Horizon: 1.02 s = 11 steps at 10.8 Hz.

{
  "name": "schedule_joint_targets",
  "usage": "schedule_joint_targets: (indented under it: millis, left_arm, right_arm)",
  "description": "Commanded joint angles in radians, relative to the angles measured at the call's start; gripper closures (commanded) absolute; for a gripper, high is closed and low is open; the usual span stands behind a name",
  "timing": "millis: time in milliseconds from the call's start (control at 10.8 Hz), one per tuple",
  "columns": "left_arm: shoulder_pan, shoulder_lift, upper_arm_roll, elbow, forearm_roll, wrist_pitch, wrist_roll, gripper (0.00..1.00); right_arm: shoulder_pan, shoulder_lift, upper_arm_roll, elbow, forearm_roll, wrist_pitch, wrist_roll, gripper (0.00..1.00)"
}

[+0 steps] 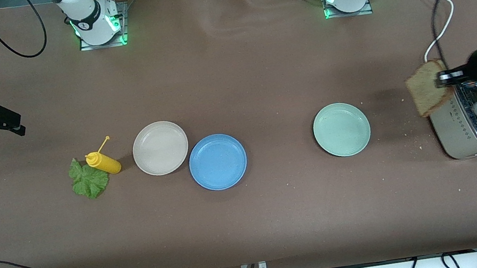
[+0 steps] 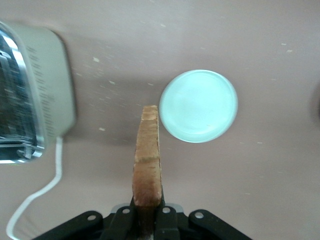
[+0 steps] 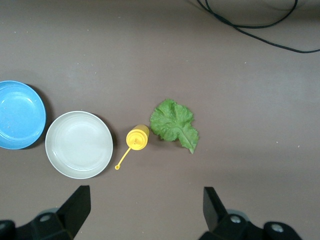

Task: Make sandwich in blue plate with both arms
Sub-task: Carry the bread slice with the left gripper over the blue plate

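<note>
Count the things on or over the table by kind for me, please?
Plates: 3 (blue plate, beige plate, mint-green plate)
Bread slices: 2, one held by the left end effector
Lettuce leaves: 1
Yellow bottles: 1
Toasters: 1
Total: 8

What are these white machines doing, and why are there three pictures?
They are two robot arms making a sandwich. One picture looks down from across the table; the other two come from cameras on each arm's wrist. The left tool holds a bread slice up beside the toaster. The right tool waits open at its end of the table. On the table lie a lettuce leaf, a yellow bottle, and beige, blue and green plates.
</note>
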<state>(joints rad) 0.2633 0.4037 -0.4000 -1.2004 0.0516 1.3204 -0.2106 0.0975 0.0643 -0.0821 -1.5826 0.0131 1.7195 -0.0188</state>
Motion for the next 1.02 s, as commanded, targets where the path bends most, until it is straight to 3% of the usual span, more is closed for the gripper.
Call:
schedule_joint_targets:
  millis: [0, 277, 554, 924]
  left_arm:
    - [-0.099, 0.044, -0.074, -0.007, -0.128, 0.052, -0.308, 1.0]
    - [-0.249, 0.131, -0.074, -0.01, -0.258, 0.293, -0.554, 1.0]
    - [-0.373, 0.231, -0.072, -0.01, -0.332, 0.581, -0.676, 1.0]
    - [-0.542, 0.351, -0.068, -0.011, -0.329, 0.977, -0.776, 1.0]
  right_arm:
    - [-0.001, -0.001, 0.001, 0.006, -0.002, -0.006, -0.003, 0.0]
    - [0.002, -0.001, 0.001, 0.006, -0.001, -0.006, -0.001, 0.0]
    - [-0.001, -0.001, -0.013, 0.006, -0.001, -0.006, -0.003, 0.0]
    - [0.002, -0.001, -0.011, 0.006, 0.001, -0.006, -0.001, 0.0]
